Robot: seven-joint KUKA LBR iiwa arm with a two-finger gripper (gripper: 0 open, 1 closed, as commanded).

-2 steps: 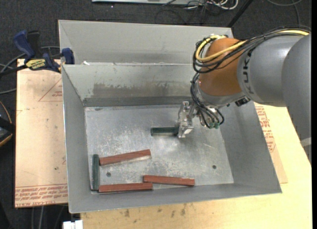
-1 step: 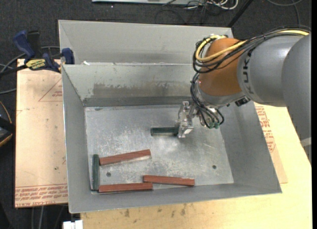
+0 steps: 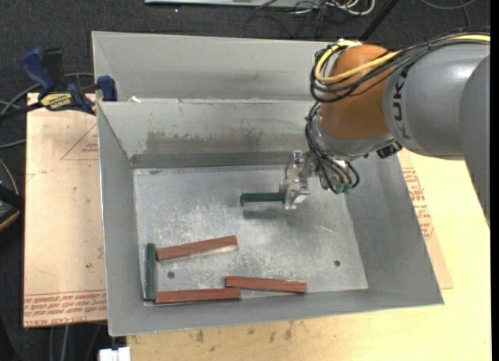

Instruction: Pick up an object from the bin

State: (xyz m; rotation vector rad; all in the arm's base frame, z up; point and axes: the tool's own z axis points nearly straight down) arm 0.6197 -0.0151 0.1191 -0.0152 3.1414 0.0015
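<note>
Gripper (image 3: 295, 190) fingers are pressed on the right end of a dark green stick (image 3: 261, 197), pinching it near the middle of the bin (image 3: 117, 166), a little toward the back wall. That stick juts out to the left, its shadow on the floor just below. Three reddish-brown sticks (image 3: 196, 248) and a second green stick (image 3: 150, 271) lie near the front left corner, well apart from the gripper.

Partial lettering (image 3: 398, 104), perhaps "KU", on the grey arm (image 3: 448, 90)
</note>
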